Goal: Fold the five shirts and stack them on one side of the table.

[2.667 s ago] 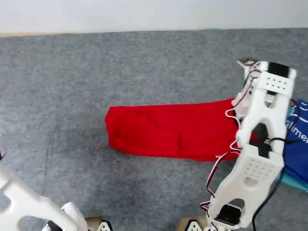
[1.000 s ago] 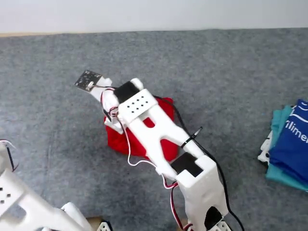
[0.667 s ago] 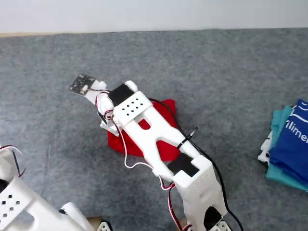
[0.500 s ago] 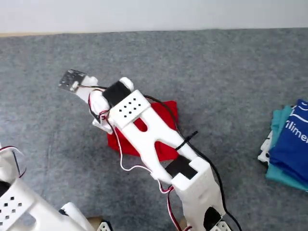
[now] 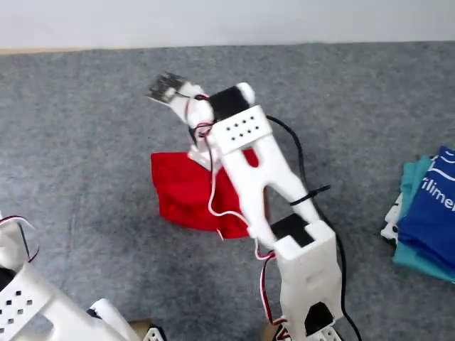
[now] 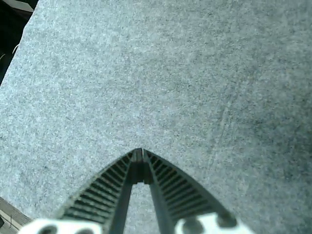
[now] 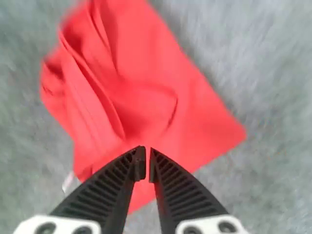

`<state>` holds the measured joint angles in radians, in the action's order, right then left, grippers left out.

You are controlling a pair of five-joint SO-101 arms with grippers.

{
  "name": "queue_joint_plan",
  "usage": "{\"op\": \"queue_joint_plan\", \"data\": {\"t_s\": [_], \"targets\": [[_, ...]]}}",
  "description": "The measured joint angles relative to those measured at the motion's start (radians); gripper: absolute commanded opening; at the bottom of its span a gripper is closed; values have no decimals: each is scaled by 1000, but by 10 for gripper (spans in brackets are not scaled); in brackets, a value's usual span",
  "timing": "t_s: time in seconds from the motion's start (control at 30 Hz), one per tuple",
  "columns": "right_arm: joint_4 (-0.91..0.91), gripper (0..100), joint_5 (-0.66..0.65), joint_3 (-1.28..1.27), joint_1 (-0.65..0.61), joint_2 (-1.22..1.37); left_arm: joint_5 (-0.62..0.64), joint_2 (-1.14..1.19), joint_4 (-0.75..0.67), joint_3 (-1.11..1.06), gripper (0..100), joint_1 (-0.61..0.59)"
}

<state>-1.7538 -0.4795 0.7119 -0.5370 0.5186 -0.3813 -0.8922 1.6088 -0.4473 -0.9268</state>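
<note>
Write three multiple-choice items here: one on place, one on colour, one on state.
1. In the high view, the stack of shirts lies: A) in the middle; B) at the right edge; C) at the left edge.
2. The stack's top shirt is: A) blue; B) yellow; C) black.
3. The right arm's jaws over the red shirt are: A) wide open; B) shut on the shirt; C) shut, empty.
Key: 1 B, it sits by the right border; 2 A, blue cloth lies uppermost; 3 C, they meet above the flat cloth.
</note>
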Motion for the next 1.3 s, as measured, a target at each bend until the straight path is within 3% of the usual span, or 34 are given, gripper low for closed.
{"op": "queue_joint_plan", "data": {"t_s": [0.23,0.53,0.67,0.83,1.03,1.3], "targets": [[0,10,-40,-80,28,60,0,0,0,0,4,0],[0,10,20,-80,-261,71,0,0,0,0,4,0],[0,10,37,-80,-313,31,0,0,0,0,4,0],[0,18,11,-80,-221,-20,0,0,0,-3,4,0],[0,126,-32,-80,-23,6,0,0,0,-14,4,0],[25,125,-38,-80,-8,115,0,0,-2,-52,4,0]]}}
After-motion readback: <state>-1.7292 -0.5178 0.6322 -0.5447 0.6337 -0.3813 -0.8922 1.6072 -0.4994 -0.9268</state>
